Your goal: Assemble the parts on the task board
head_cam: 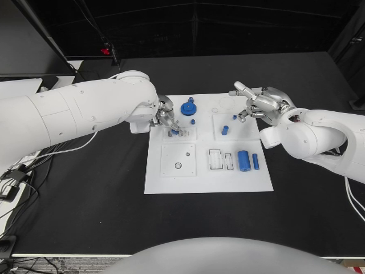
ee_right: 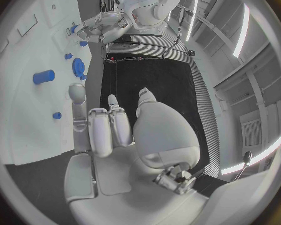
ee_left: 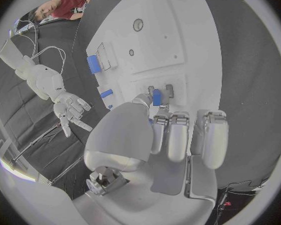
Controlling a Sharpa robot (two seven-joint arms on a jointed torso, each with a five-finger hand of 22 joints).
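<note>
The white task board [head_cam: 207, 180] lies mid-table. My left hand [head_cam: 166, 116] hovers over its far left part and pinches a small blue peg [head_cam: 175, 132] between thumb and fingers, right over a square inset; the left wrist view shows the peg [ee_left: 157, 98] at the fingertips [ee_left: 160, 125]. My right hand [head_cam: 262, 105] hangs at the board's far right edge, fingers apart and holding nothing. Near it stand two small blue pegs; a blue gear [head_cam: 189, 108] lies near my left hand. A thick blue cylinder [head_cam: 243, 160] and a slim blue pin [head_cam: 255, 161] lie on the right side.
Two white slot pieces [head_cam: 216, 158] sit left of the thick cylinder. A square plate with small holes [head_cam: 178, 159] occupies the board's left middle. Cables and a white box [head_cam: 9, 88] lie along the table's left edge. Black table [head_cam: 84, 194] surrounds the board.
</note>
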